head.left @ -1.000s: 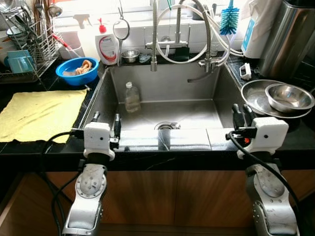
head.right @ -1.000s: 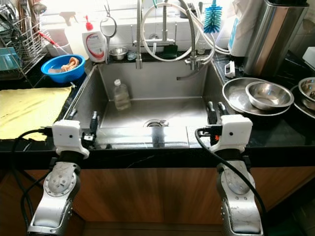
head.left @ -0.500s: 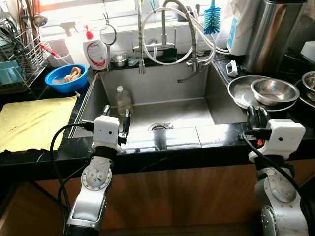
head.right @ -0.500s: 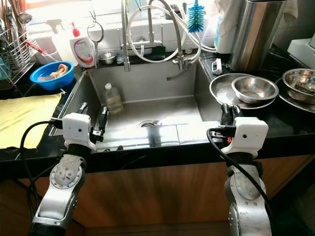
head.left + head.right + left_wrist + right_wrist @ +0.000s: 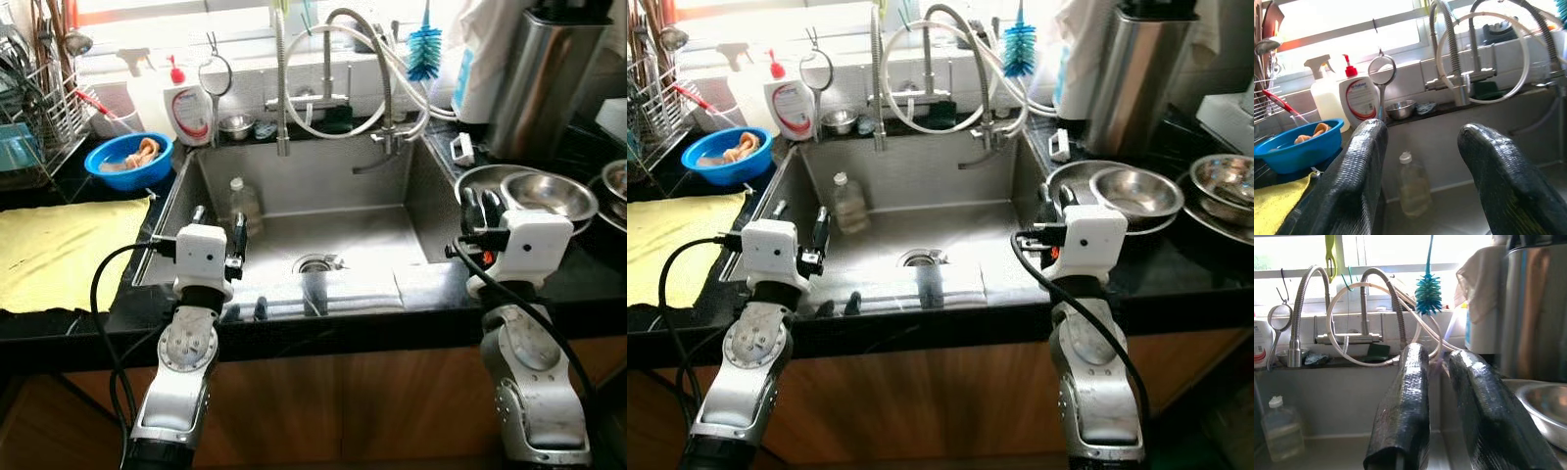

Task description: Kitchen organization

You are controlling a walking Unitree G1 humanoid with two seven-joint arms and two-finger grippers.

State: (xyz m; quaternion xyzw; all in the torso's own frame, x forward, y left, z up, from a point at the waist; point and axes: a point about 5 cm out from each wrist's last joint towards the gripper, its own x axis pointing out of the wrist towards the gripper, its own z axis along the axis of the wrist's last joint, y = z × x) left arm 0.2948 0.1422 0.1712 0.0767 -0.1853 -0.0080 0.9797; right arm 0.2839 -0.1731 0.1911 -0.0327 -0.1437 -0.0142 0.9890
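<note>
Plastic bottle point(image 5: 240, 203) standing upright in the steel sink point(image 5: 323, 186), against its back wall. Left gripper point(image 5: 217, 230), fingers parted and empty, over the sink's front left edge; right gripper point(image 5: 477, 210), fingers slightly apart and empty, beside the steel bowls point(image 5: 549, 194) on the dark worktop point(image 5: 588, 279).

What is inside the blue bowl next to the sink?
The blue bowl holds something orange and tan, maybe a sponge or scrubber. It is too small to tell, and the bowl's near wall hides whatever lies at the bottom.
</note>
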